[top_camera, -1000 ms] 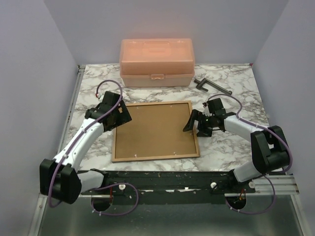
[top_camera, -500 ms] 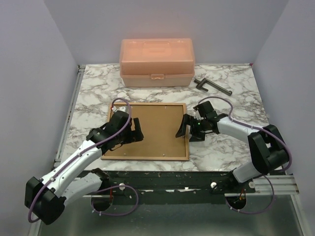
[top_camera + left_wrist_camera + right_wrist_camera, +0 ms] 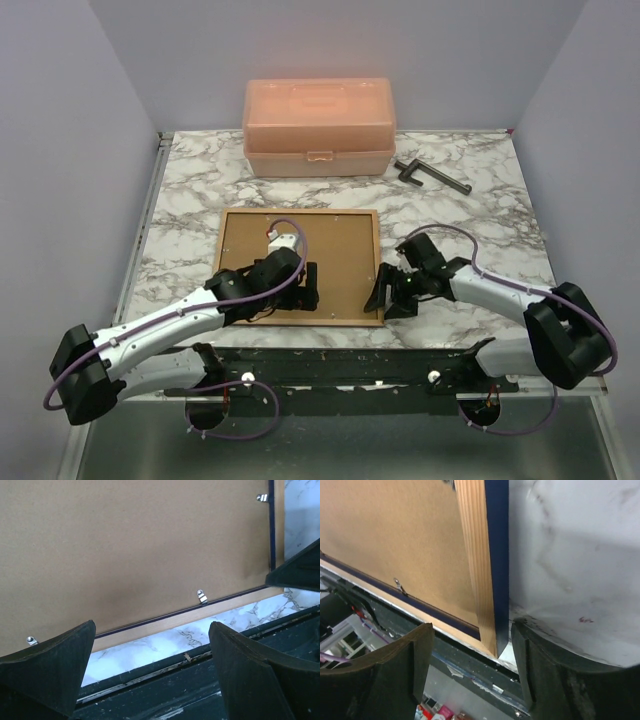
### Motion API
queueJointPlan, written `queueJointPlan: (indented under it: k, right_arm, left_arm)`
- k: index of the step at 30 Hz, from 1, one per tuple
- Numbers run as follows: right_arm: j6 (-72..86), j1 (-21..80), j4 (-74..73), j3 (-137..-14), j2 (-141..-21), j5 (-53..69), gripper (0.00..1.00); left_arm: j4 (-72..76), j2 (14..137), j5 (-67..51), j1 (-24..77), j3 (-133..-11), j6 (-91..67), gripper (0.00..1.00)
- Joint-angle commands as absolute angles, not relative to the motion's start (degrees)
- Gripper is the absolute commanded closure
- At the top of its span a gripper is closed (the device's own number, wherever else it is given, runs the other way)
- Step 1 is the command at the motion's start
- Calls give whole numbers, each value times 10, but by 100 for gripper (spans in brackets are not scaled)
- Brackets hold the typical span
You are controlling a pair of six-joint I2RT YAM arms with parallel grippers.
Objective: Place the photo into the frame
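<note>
Nearest the arms, the left gripper (image 3: 300, 285) has swung in from the frame's far-left corner. It now hangs over the near half of the backing board (image 3: 340, 250), jaws spread wide and holding nothing. The right gripper (image 3: 385, 295) has slid back along the right rail to the near right corner. Its jaws straddle that corner and are narrowing – one finger (image 3: 530, 645) sits against the navy edge, the other is clear of the wood.

The frame (image 3: 300, 211) lies back-up on the table (image 3: 190, 200), and it has been nudged a little leftward. The board fills it, with a metal tab (image 3: 201, 596) on the near rail. The photo is not in sight in any view (possibly under the board – I cannot tell), so the frame likely needs opening first. Beyond stands a peach box (image 3: 318, 128).
</note>
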State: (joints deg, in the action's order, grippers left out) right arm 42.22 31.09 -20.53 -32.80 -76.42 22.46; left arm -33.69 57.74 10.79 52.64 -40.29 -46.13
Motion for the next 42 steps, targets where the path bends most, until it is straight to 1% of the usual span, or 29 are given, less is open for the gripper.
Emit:
queueJointPlan:
  k: [1, 2, 4, 5, 6, 11, 13, 16, 22, 33, 42]
  right_arm:
    - [443, 338, -247, -276, -803, 176, 32]
    - [444, 340, -244, -277, -809, 172, 37]
    - [442, 344, -244, -284, -824, 154, 42]
    - [439, 345, -246, -288, -833, 146, 46]
    - [438, 346, -247, -291, -839, 141, 53]
    - [430, 346, -263, -305, -837, 128, 78]
    - [424, 346, -275, -313, -828, 123, 88]
    - [412, 346, -300, -335, -814, 121, 99]
    - [387, 346, -366, -399, -793, 122, 100]
    - [374, 346, -458, -509, -756, 155, 100]
    - [373, 346, -494, -555, -737, 174, 100]
  left_arm:
    - [-346, 597, 200, 576, -451, -452, 1]
    - [-349, 601, 212, 587, -457, -448, 1]
    - [-352, 609, 229, 605, -468, -442, 1]
    - [-352, 612, 236, 613, -471, -441, 2]
    - [-352, 615, 240, 618, -473, -439, 2]
    - [-346, 631, 247, 638, -473, -426, 2]
    - [-338, 639, 247, 646, -472, -409, 1]
    - [-330, 654, 249, 659, -479, -373, 2]
    - [-343, 686, 277, 701, -506, -300, 2]
    - [-366, 733, 347, 808, -529, -252, 4]
    - [-442, 869, 470, 874, -586, -280, 6]
